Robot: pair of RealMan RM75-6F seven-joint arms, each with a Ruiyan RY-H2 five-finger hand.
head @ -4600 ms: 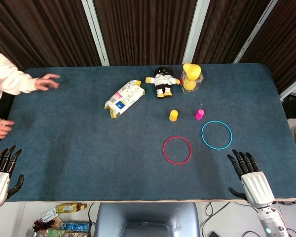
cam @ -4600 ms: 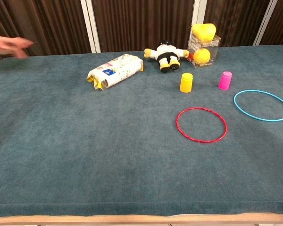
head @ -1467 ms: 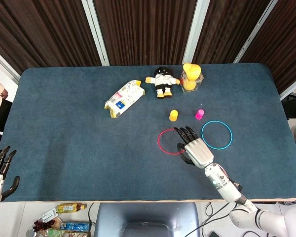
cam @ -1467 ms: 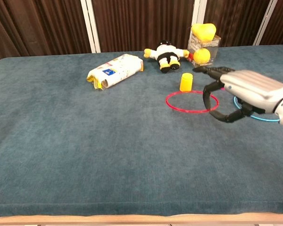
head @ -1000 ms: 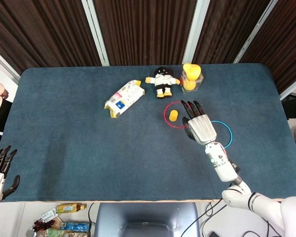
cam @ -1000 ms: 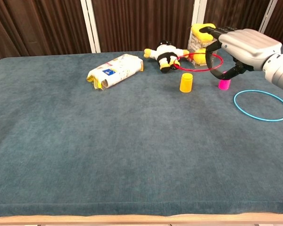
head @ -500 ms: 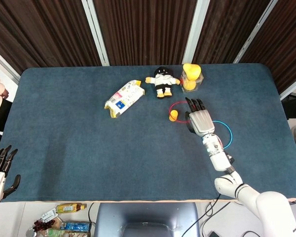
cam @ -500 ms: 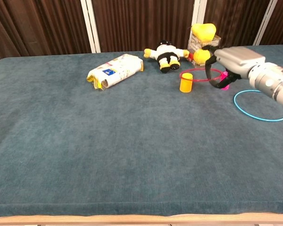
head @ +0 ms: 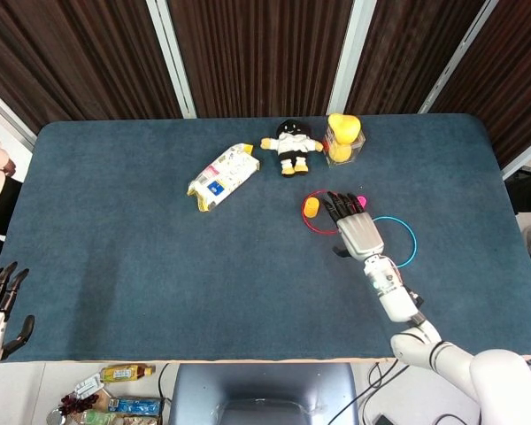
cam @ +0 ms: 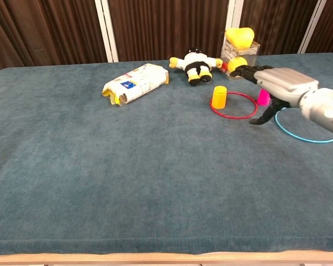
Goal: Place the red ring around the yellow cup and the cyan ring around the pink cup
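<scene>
Dropped thin red ring [cam: 233, 105] now encircling yellow cup [cam: 218, 97], robot hand [cam: 277, 83] spread

Lab-like test room: blue-covered table [head: 115, 239], dark curtains [head: 248, 53], floor cables [head: 376, 403]

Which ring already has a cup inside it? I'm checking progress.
The red ring: the yellow cup stands inside its left edge. The cyan ring lies empty; the pink cup stands outside both.

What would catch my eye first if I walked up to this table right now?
Probably the robot's right hand, reaching over the blue table with fingers spread, beside a red ring lying around a small yellow cup. Just right of it lies a cyan ring, and behind lies a white, black and yellow plush doll.
</scene>
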